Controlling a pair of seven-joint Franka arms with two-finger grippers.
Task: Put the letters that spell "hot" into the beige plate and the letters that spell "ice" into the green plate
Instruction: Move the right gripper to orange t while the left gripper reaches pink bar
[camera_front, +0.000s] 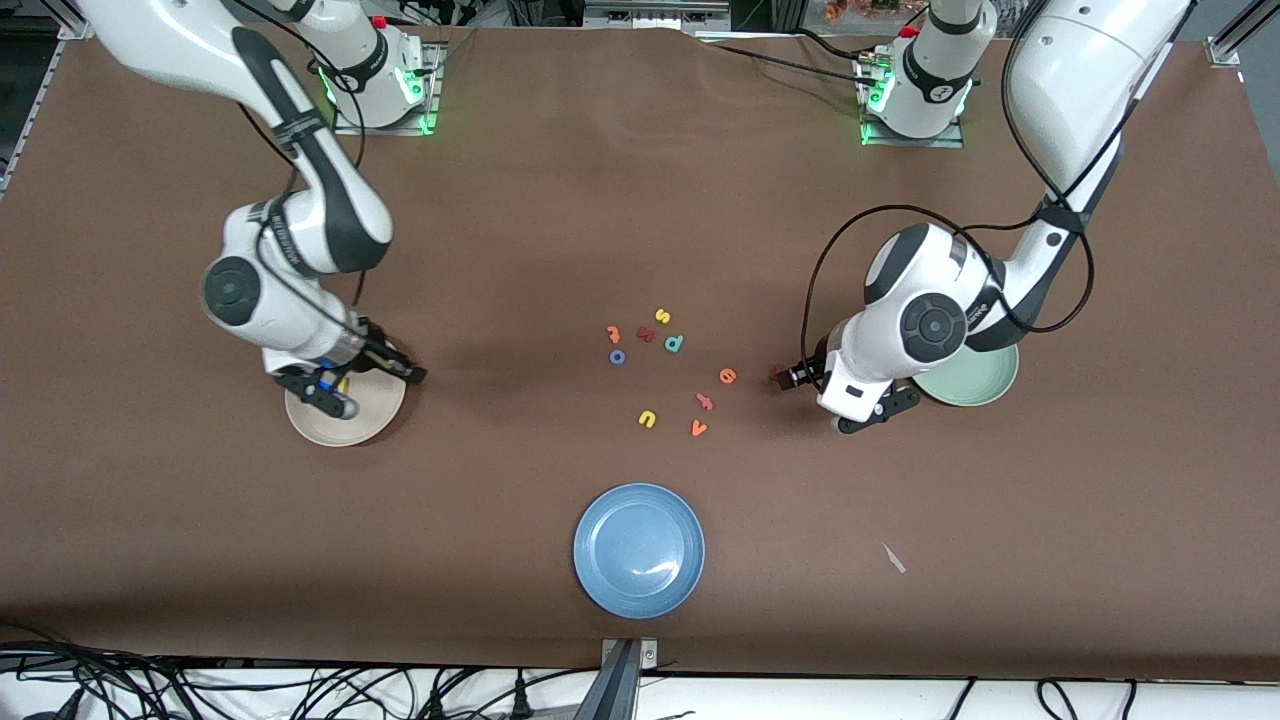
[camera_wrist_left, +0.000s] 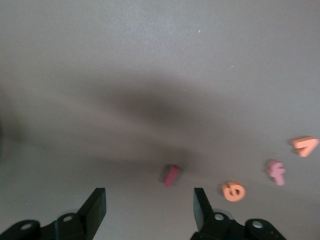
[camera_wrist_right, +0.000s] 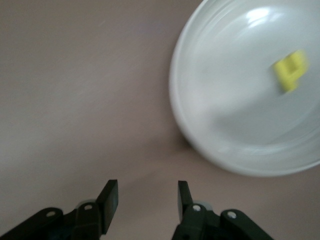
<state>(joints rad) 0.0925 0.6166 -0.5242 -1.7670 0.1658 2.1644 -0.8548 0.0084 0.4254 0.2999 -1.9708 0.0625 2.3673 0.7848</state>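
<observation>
Both sets of jaws stand open with nothing between them. On the left gripper (camera_wrist_left: 149, 210) they are spread wide, low over the bare counter (camera_front: 640, 200), with the dark red "i" (camera_wrist_left: 171, 175) lying just ahead of the fingertips and untouched. That gripper hangs beside the green plate (camera_front: 975, 385), at the left arm's end of the counter. The right gripper (camera_wrist_right: 147, 200) has its jaws parted less widely and empty; it is over the counter at the rim of the beige plate (camera_wrist_right: 200, 125), and the yellow "h" (camera_wrist_right: 291, 71) lies in that plate.

The other letters lie loose mid-counter, between the two plates. The orange "e" (camera_front: 728, 376) is near the "i", with a pink letter (camera_front: 705, 402) and the orange "v" (camera_front: 699, 428) nearer the front camera. The blue "o" (camera_front: 617, 356) sits just beside the orange "t" (camera_front: 613, 334) and a dark red letter (camera_front: 645, 334); the yellow "s" (camera_front: 662, 316) and teal "p" (camera_front: 675, 343) are close by. The yellow "u" (camera_front: 647, 418) lies nearer the camera, and the blue plate (camera_front: 600, 560) nearest of all. I cannot find the teal "c".
</observation>
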